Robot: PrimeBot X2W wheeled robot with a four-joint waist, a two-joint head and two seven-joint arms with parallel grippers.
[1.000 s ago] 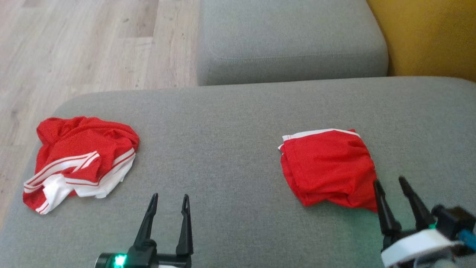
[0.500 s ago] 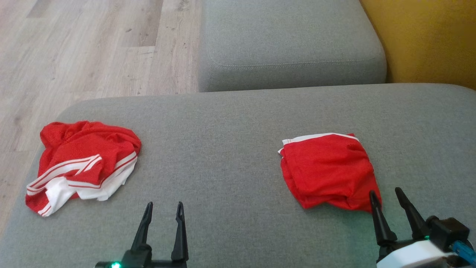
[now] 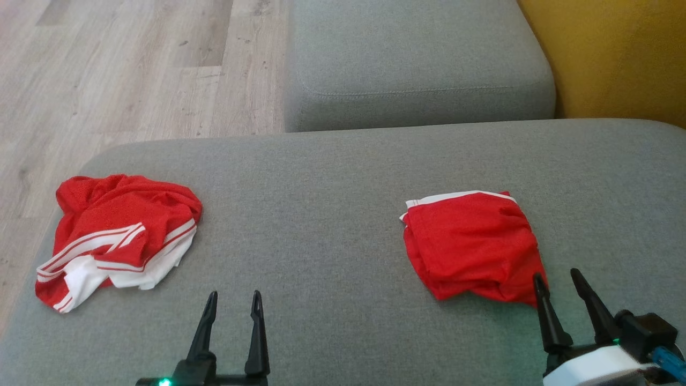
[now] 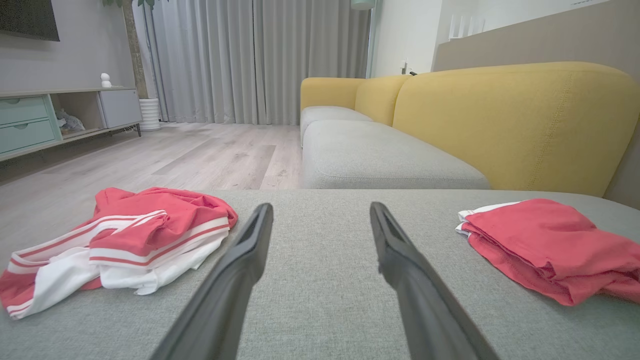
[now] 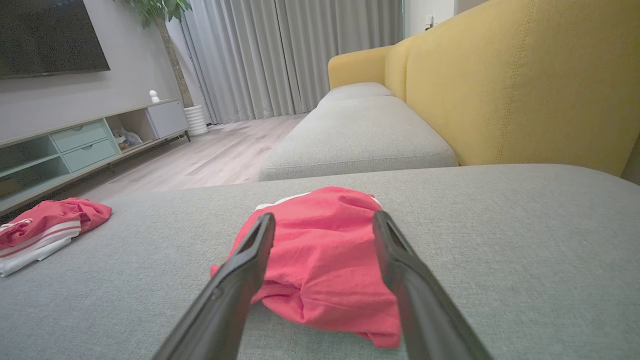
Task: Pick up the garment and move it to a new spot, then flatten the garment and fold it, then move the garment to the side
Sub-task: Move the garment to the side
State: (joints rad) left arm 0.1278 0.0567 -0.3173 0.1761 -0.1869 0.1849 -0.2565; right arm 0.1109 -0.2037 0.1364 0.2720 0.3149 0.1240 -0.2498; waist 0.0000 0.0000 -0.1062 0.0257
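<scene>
A crumpled red garment with white stripes (image 3: 115,236) lies at the left end of the grey cushion (image 3: 321,187); the left wrist view has it at the left (image 4: 140,235). A folded red garment with a white edge (image 3: 471,244) rests on the right. My left gripper (image 3: 235,295) is open over bare cushion between the two, its fingers spread with nothing between them (image 4: 320,206). My right gripper (image 3: 555,274) is open just in front of the folded garment's near right corner, not touching it. In the right wrist view that gripper (image 5: 324,216) points at the folded garment (image 5: 325,260).
A second grey seat cushion (image 3: 418,59) lies beyond, with a yellow backrest (image 3: 616,53) at the right. Wooden floor (image 3: 107,69) borders the cushion's left and far edges. A low cabinet (image 4: 30,120) stands across the room.
Both grippers have drawn back toward me, the right one away from the folded garment's corner. The head camera has tilted slightly. Neither garment has moved.
</scene>
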